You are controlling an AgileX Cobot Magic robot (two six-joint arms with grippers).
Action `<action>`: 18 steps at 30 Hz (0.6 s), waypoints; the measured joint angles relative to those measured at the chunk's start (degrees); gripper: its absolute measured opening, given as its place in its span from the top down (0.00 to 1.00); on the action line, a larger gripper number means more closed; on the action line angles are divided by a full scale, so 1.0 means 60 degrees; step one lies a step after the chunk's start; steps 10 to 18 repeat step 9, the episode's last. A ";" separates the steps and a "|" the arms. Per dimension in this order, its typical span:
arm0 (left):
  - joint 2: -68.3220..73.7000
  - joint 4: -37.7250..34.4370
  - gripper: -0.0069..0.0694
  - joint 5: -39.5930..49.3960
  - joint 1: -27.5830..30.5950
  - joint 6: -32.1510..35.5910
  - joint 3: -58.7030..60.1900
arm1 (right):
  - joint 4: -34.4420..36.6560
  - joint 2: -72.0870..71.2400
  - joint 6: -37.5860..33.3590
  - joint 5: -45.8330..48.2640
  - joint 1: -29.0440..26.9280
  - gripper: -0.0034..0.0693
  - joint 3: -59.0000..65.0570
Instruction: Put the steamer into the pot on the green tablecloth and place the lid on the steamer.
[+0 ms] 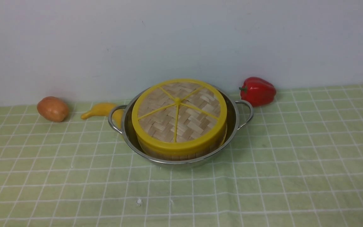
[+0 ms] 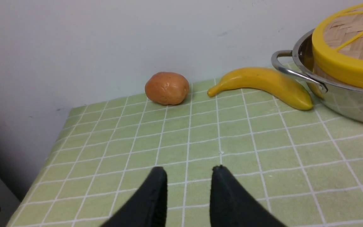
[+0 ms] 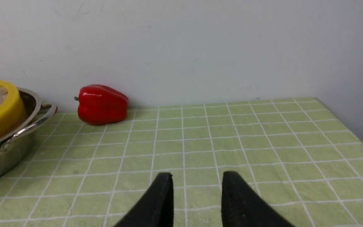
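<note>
Centre of the front view: the pot [image 1: 181, 157] on the green tablecloth [image 1: 295, 164], the steamer [image 1: 181, 154] inside it, only a strip of bamboo wall showing under the lid [image 1: 178, 115], which sits on top, slightly tilted. Loop handles out at the pot's left and right.

Around the pot, along the wall at the top of the cloth: potato [image 1: 52, 109] at far left, banana [image 1: 102, 110] just beside the left handle, its near end hidden behind it, red pepper [image 1: 257, 91] close to the right handle. Lower half of the front view all bare grid cloth, wide open room on both sides and in front.

Left wrist view: cloth edge dropping off at lower left; left gripper [image 2: 187, 171] at the bottom centre, fingers parted with a narrow gap, nothing between them, over bare cloth. Pot and lid at upper right of that frame, well apart from the fingertips.

Right wrist view: cloth edge at the right side; right gripper [image 3: 197, 176] at bottom centre, likewise slightly parted and holding nothing. Pot and lid at the left edge, well apart; pepper at upper left.
</note>
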 joint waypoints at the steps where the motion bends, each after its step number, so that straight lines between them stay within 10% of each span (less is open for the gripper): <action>1: 0.0000 0.0000 0.65 0.0000 0.0000 0.0000 0.0000 | 0.0000 0.0000 0.0000 0.0000 0.0000 0.62 0.0000; 18: 0.0000 0.0000 0.64 0.0000 0.0000 0.0000 0.0000 | 0.0007 0.0000 0.0007 0.0000 0.0000 0.62 0.0000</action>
